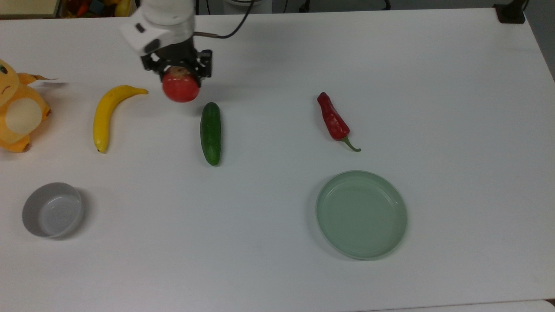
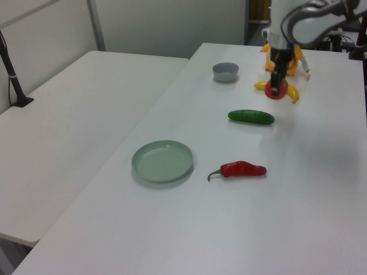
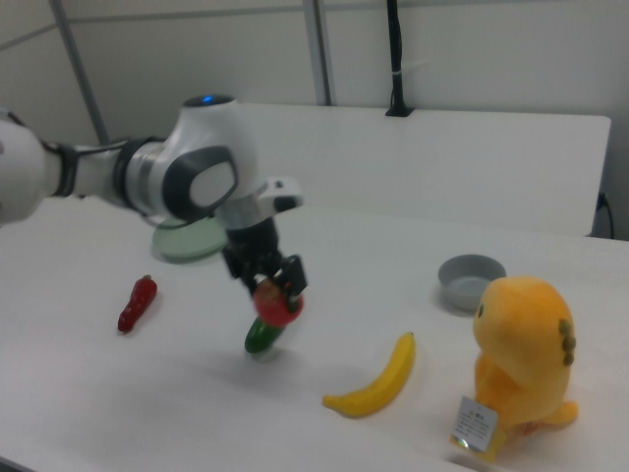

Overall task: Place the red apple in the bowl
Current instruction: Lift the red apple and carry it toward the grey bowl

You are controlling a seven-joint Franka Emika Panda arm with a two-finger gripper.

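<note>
With the end effector clenched on the red apple above the desk, I'd keep that height, clearing the banana, until over the grey bowl well off toward the top view's lower left.

In the top view, the banana lies between the raised claw and the grey bowl, with the cucumber just to its right. Bare white surface stretches between cucumber and bowl.
</note>
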